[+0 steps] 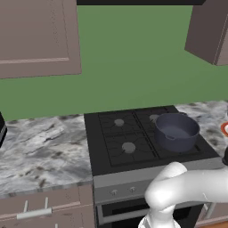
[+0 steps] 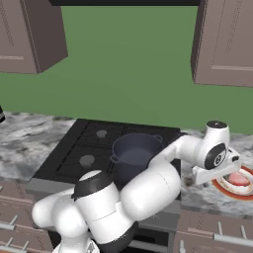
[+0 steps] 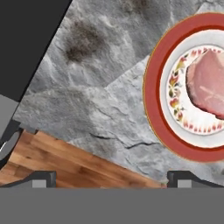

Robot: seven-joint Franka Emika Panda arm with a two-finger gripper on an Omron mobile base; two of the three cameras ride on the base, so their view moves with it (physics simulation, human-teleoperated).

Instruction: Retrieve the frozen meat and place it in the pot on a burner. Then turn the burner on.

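Fingers (image 3: 111, 179) (wide apart) beside plated meat (image 3: 208, 83)

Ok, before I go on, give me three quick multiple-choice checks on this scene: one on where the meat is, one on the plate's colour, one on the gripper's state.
1. Where does the meat lie?
A. in the pot
B. on a plate on the counter
C. on a burner

2. What colour is the plate's outer rim?
A. red
B. blue
C. green

3. How is the gripper?
A. shut on the meat
B. shut on the pot's handle
C. open, holding nothing

Key:
1 B: the meat rests on the plate, which sits on the counter right of the stove; the pot stands on the stove.
2 A: a red band rings the plate's white middle.
3 C: the gripper has its fingertips wide apart over the counter, beside the plate.
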